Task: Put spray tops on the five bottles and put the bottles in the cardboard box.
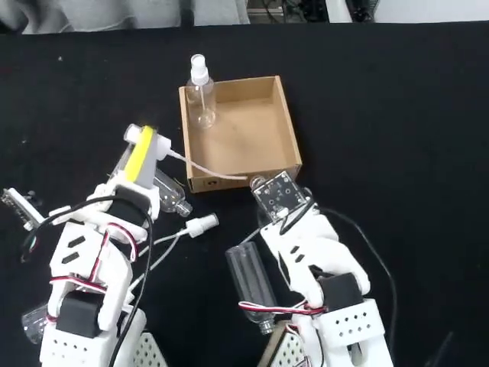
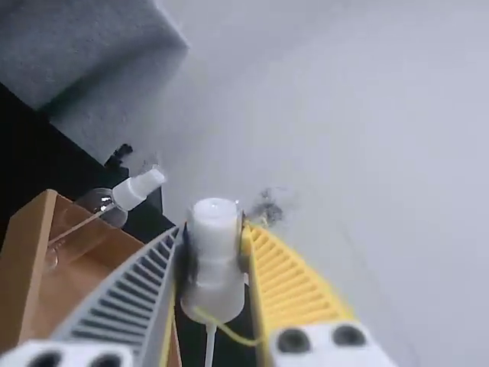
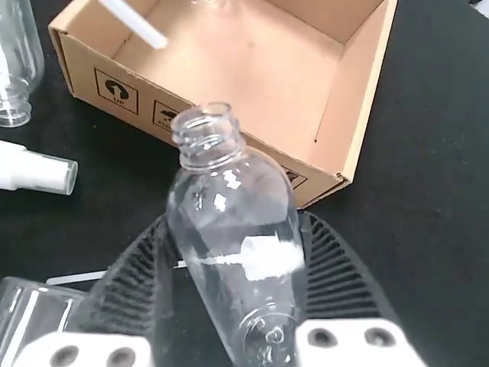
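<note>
The cardboard box (image 1: 244, 145) sits mid-table. One clear bottle with a spray top (image 1: 201, 90) stands in its far left corner and is seen again as the capped bottle (image 2: 122, 197). My left gripper (image 1: 142, 145) is raised by the box's near left corner, shut on a white spray top (image 2: 214, 256) whose thin tube (image 1: 210, 171) hangs over the box's front wall. My right gripper (image 3: 233, 225) is shut on an uncapped clear bottle (image 3: 229, 222), neck pointing at the box (image 3: 336, 138). That right gripper (image 1: 279, 193) sits just in front of the box.
A loose spray top (image 1: 200, 225) lies on the black table between the arms. Uncapped bottles lie nearby: a bottle (image 1: 250, 284) beside the right arm, a second bottle (image 1: 172, 195) by the left arm, and a third bottle (image 1: 34, 321) at the near left.
</note>
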Tool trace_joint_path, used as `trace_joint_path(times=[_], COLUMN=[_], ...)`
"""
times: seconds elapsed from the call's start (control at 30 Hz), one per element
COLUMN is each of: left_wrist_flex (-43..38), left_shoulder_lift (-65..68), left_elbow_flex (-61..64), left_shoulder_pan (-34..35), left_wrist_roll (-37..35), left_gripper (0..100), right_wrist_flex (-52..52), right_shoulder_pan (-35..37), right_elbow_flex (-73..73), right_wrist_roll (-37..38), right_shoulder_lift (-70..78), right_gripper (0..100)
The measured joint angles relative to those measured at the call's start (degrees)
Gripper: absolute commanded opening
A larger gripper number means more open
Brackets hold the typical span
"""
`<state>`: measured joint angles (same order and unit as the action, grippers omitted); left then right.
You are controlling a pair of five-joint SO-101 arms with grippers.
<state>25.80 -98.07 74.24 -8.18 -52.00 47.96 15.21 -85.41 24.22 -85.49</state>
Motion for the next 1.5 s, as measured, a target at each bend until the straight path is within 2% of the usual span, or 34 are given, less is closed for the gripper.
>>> trace_joint_path(times=[0.47,0.57,0.73,0.83,1.2,1.5], left_wrist_flex=[-0.26,-3.96,-15.56,-18.73,-18.73,-18.73], left_shoulder_lift=[-0.18,-0.09,0.0,-0.18,-0.35,-0.35], left_elbow_flex=[1.49,4.57,11.69,13.27,13.27,13.27], left_shoulder_pan=[-1.85,-2.64,-2.46,-2.55,-5.01,-1.49], left_wrist_roll=[1.85,1.85,5.01,5.71,5.98,5.98], left_gripper=[3,3,3,3,3,3], right_wrist_flex=[-1.41,-1.41,-1.41,-1.41,-1.41,-1.41], right_shoulder_pan=[0.0,0.0,2.2,2.73,2.81,2.81], right_elbow_flex=[0.0,0.0,-1.23,-1.49,-1.49,-1.49], right_wrist_roll=[0.0,0.0,0.0,0.0,0.0,0.0], right_shoulder_lift=[0.0,0.0,0.0,0.0,0.0,0.0], right_gripper=[9.5,9.5,9.5,9.5,9.5,9.5])
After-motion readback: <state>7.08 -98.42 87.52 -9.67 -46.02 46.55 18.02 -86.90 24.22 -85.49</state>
